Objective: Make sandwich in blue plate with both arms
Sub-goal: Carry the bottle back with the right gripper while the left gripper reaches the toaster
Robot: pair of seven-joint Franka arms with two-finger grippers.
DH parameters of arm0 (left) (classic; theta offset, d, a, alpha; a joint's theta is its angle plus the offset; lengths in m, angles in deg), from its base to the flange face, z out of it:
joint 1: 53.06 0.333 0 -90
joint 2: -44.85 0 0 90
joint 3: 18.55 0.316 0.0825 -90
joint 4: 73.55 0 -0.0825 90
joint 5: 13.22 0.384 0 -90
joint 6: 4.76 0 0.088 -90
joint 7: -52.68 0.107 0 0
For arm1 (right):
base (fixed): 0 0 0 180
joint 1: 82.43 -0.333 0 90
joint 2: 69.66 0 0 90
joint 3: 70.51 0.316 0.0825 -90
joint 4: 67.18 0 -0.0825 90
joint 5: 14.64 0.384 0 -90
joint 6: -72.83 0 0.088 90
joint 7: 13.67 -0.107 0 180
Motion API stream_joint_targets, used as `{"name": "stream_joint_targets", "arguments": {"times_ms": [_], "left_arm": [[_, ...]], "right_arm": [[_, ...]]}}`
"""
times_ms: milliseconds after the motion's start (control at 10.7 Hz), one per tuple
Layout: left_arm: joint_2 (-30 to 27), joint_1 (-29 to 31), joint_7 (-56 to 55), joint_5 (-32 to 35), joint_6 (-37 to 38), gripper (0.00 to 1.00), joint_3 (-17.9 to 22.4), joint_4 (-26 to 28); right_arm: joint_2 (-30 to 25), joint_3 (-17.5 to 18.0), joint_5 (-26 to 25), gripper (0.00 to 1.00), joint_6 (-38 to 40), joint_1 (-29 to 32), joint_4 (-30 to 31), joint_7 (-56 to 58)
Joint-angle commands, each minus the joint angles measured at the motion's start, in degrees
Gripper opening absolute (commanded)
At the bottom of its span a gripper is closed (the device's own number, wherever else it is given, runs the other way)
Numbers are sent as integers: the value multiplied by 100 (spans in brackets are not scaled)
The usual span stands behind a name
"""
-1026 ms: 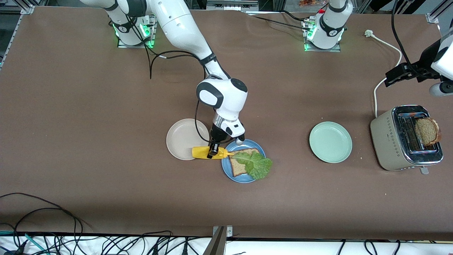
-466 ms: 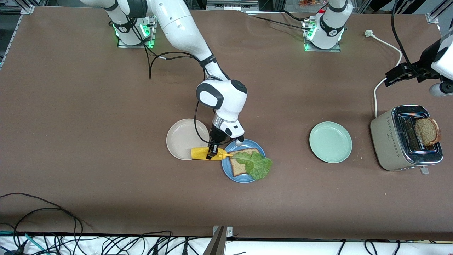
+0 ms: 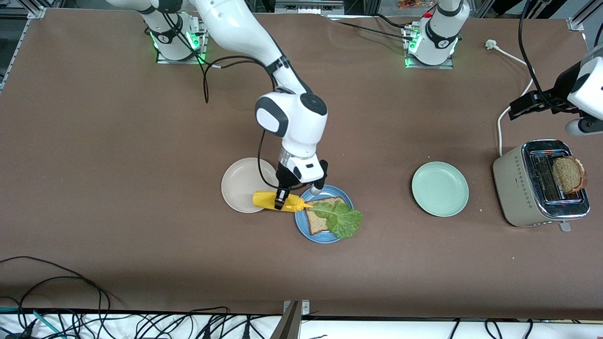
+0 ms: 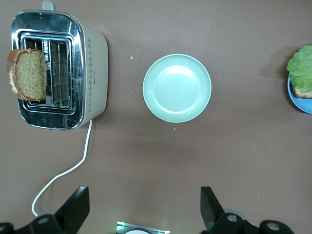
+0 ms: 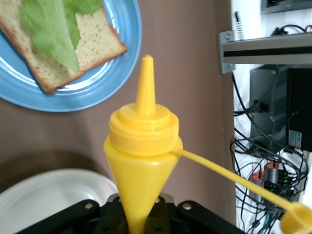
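Note:
The blue plate (image 3: 301,227) holds one brown bread slice (image 3: 316,221) with a green lettuce leaf (image 3: 343,219) on it. My right gripper (image 3: 281,200) is shut on a yellow squeeze bottle (image 3: 264,199). The bottle lies sideways over the cream plate's edge, its nozzle (image 5: 146,78) aimed at the blue plate (image 5: 114,73) and its cap hanging open. A second bread slice (image 3: 569,175) stands in the toaster (image 3: 520,188). My left gripper (image 4: 144,195) hangs open and empty, high over the table near the toaster.
A cream-white plate (image 3: 238,181) sits beside the blue plate toward the right arm's end. A mint-green plate (image 3: 440,189) lies between the blue plate and the toaster. The toaster's white cord (image 3: 511,61) runs toward the left arm's base.
The right arm has risen a little, carrying the yellow bottle slightly toward the cream plate. The left arm has shifted slightly. Bread and lettuce have not moved.

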Motion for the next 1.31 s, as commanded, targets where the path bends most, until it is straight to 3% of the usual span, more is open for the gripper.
{"name": "stream_joint_targets", "arguments": {"times_ms": [0,280,559,932,1212], "left_arm": [[235,17,84,125,61,100,18,-143],[437,351,84,107,52,100,18,-143],[727,430,284,326,-79,100,18,-152],[1175,1036,1411,363,-360,100,9,-161],[1368,1230,1743,432,-632,100,18,-161]], "right_arm": [[-1266,103,1331,0,980,369,284,738],[-2383,94,2607,0,1797,1159,969,2222],[-2982,94,3496,0,2380,1906,1601,3488],[-3432,77,4865,0,2460,2802,2910,5578],[-3283,77,5800,0,3143,3638,3247,7249]]}}
